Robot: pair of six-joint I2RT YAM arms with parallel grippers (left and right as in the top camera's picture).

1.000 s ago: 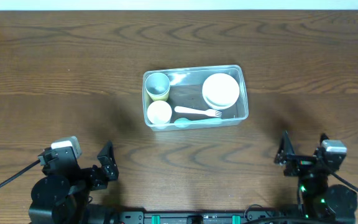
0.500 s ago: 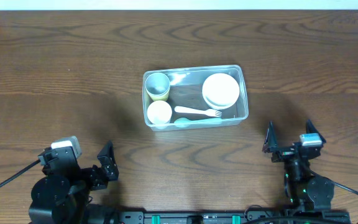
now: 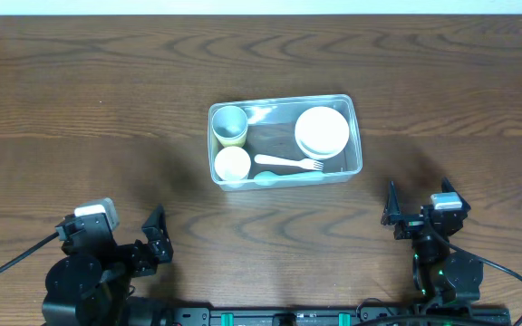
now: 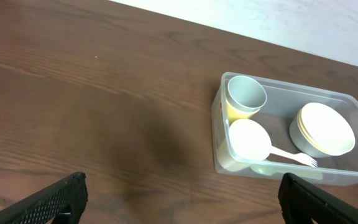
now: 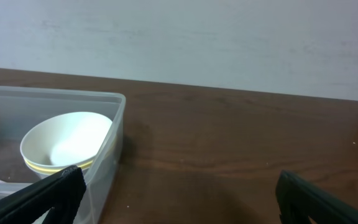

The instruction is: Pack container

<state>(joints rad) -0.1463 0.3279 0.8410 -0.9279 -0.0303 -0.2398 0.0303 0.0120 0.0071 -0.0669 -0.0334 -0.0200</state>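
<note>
Your clear plastic rectangular container [image 3: 279, 100] sits mid-table, well apart from both arms, loaded with a yellow-green cup [image 3: 231, 125], a white plastic fork [image 3: 288, 163] and stacked white bowls [image 3: 322, 131]. Left gripper [image 4: 182, 183] is spread wide and empty; right gripper [image 5: 179, 180] gapes too. Expect the tub to be light, thin-walled and slick, so take it by the rim at a short end. Overhead shows the whole load; the right wrist catches only the bowl corner.
</note>
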